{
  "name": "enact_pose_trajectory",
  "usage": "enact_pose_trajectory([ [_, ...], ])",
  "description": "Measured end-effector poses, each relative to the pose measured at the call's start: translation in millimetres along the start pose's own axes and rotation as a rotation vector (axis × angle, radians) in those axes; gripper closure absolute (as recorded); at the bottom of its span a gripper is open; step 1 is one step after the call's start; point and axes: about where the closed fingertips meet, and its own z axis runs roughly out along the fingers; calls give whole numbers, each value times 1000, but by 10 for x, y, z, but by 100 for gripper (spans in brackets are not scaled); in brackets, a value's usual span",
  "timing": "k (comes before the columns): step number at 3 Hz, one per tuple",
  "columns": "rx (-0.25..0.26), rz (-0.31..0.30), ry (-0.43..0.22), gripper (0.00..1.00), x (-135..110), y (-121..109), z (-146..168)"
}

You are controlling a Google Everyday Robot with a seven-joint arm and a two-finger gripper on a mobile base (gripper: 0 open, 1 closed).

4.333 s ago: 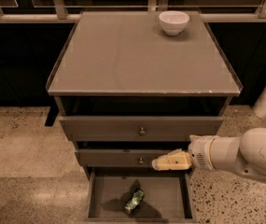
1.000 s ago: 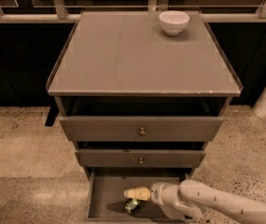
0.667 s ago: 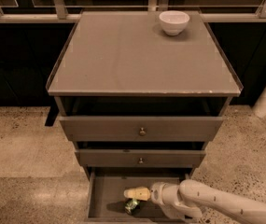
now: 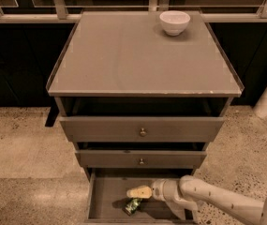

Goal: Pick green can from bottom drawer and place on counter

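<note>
- Gripper (image 4: 131, 192): the tan-tipped, two-finger end of the white robot arm (image 4: 210, 199). It reaches in from the lower right and hangs inside the open drawer, just above the can. Whether it is spread or closed cannot be told from this view, and it does not visibly hold anything.
- Small shiny green metal can (image 4: 133, 205): lies on the drawer floor near the front edge, directly under the gripper tip. Contact between the two cannot be made out.
- Shallow grey-brown bottom drawer (image 4: 104, 197): pulled out as a flat tray with low sides. It sits below the two taller closed drawers (image 4: 142, 129) with round knobs.
- Flat grey-brown counter (image 4: 123, 55): the top of the cabinet, well above the can. A white bowl (image 4: 174, 22) stands near its far right corner.
- Step in hand, as judged: the approach to the grasp, since the can is not yet lifted.
- Next move, as judged: lower the gripper around the can's dented body and close on it. Then lift clear of the drawer's low front wall and of the jutting upper drawers before rising to the counter.
</note>
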Motion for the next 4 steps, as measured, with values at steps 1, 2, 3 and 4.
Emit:
enact_pose_trajectory([
  [1,1,-3,-5,0,-44,-29,2],
  [2,19,3,8,0,67,-111,106],
  [3,36,-8,19,0,160,-245,295],
  [4,44,-8,23,0,219,-324,451],
])
